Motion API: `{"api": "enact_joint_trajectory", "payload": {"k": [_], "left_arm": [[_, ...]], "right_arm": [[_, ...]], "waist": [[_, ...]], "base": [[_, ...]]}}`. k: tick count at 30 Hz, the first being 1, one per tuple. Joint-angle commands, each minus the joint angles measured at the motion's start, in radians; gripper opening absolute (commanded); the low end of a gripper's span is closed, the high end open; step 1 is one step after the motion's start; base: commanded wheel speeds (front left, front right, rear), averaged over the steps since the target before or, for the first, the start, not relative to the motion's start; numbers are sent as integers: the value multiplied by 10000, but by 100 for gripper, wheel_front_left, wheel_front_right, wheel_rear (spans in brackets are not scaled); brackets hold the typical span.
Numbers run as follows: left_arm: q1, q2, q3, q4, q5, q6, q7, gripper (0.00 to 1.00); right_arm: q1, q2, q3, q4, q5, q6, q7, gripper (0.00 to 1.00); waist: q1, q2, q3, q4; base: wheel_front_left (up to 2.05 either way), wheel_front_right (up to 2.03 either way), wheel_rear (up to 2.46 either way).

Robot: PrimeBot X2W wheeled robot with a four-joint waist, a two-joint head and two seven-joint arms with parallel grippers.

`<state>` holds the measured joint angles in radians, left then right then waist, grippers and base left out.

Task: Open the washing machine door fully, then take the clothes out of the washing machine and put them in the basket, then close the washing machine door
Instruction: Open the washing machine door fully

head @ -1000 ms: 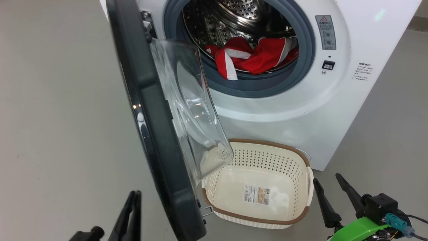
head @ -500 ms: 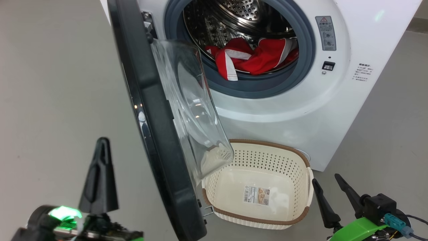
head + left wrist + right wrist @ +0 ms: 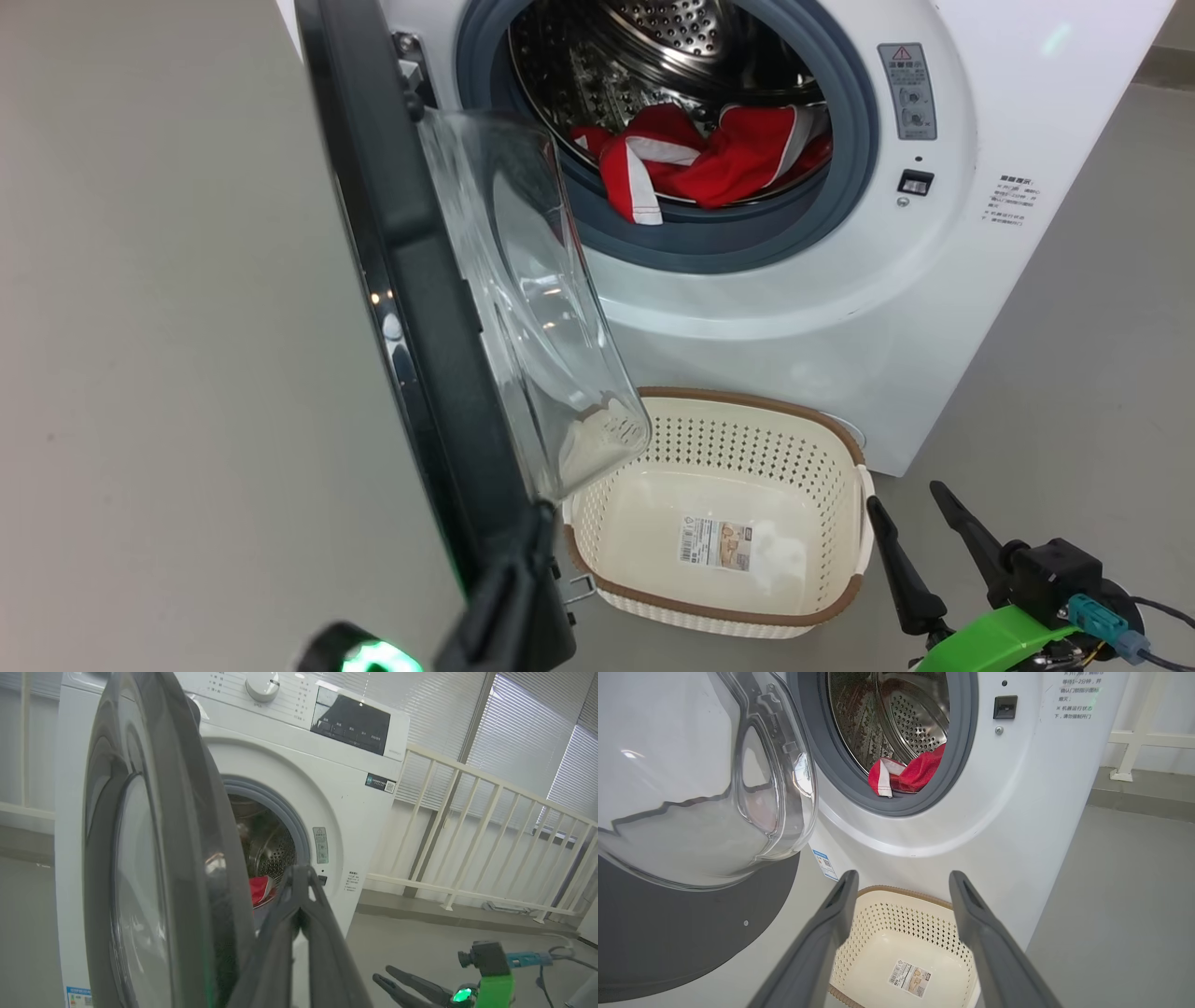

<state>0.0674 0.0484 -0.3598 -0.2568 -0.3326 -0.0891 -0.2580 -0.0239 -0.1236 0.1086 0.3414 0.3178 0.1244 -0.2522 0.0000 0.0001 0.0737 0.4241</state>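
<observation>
Left pincer (image 3: 532, 527), pressed together, sits by the glossy black-rimmed round door's (image 3: 411, 280) lower edge. Door-opening step, I'd say: next, push it wider. Right pincer (image 3: 906, 499) hangs spread.

1. Washing machine (image 3: 794, 317): white body, grey gasket, shiny perforated steel drum.
2. Washing machine door (image 3: 420, 280): glossy black rim, clear glass.
3. Clothes (image 3: 719, 168): bright red, white stripes.
4. Basket (image 3: 747, 448): cream, rows of small holes, brown rim.
5. Floor (image 3: 140, 373): plain pale grey.

grey floor (image 3: 140, 373) under the white washing machine (image 3: 794, 317), the cream basket (image 3: 747, 448) just in front
</observation>
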Motion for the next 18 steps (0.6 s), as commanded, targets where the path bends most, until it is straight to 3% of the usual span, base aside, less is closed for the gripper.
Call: {"api": "enact_joint_trajectory", "payload": {"k": [1, 8, 18], "left_arm": [[-30, 18, 103, 79, 80, -157, -38, 0], [42, 18, -450, 2071, -132, -339, -38, 0], [-76, 18, -331, 2722, -462, -150, -38, 0]], "right_arm": [[-279, -79, 214, -296, 109, 63, -95, 100], [-309, -110, 286, -304, 159, 63, -95, 100], [-293, -114, 348, -307, 175, 63, -95, 100]], "waist": [[0, -1, 15, 19], [0, -1, 9, 50], [0, -1, -28, 113]], "base": [[0, 0, 0], [0, 0, 0], [0, 0, 0]]}}
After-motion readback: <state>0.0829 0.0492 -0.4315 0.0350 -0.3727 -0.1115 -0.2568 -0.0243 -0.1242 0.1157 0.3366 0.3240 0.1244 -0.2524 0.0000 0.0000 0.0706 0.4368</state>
